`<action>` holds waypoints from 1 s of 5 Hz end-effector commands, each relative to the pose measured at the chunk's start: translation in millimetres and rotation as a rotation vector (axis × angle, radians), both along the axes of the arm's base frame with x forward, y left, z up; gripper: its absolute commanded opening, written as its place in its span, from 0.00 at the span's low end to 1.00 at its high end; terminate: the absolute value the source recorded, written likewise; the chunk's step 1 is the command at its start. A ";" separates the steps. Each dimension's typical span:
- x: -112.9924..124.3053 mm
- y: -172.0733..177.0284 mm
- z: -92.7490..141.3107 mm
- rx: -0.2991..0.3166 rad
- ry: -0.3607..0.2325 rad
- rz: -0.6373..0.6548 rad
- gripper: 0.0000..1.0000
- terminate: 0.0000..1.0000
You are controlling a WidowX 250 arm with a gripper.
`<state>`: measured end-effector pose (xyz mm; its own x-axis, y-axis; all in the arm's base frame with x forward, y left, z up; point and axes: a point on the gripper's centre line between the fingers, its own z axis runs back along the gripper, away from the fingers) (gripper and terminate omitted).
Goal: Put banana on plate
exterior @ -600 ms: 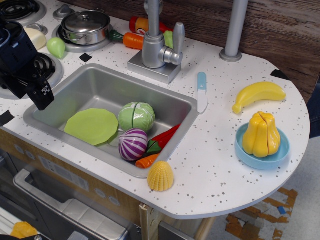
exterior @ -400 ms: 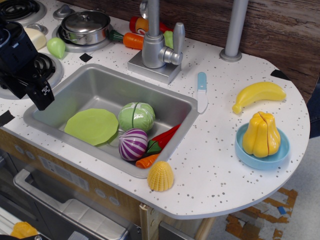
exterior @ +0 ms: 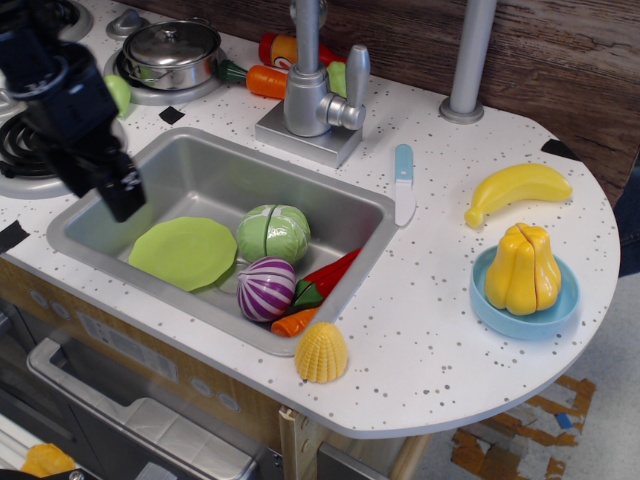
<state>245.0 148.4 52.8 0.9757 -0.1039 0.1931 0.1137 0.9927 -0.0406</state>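
The yellow banana lies on the white speckled counter at the right, behind a blue dish. The lime-green plate lies flat on the bottom of the steel sink, at its left side. My black gripper hangs over the sink's left rim, just above and left of the plate and far from the banana. It holds nothing. Its fingers overlap from this angle, but they are open.
A green cabbage, a purple onion, a red pepper and a carrot piece lie in the sink right of the plate. A lobed squash stands in the blue dish. Corn, a knife, the faucet and a pot stand around.
My gripper has moved right, from over the stove edge to the sink's left rim. The banana, the plate and the rest have not moved.
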 end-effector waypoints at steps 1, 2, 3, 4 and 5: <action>43.0 -32.0 23.4 0.030 -0.119 -0.058 1.00 0.00; 82.0 -72.5 34.0 0.036 -0.094 -0.118 1.00 0.00; 115.3 -121.8 50.6 0.057 -0.065 -0.093 1.00 0.00; 130.2 -168.8 52.4 0.083 -0.050 -0.118 1.00 0.00; 138.5 -196.6 52.8 0.081 -0.007 -0.212 1.00 0.00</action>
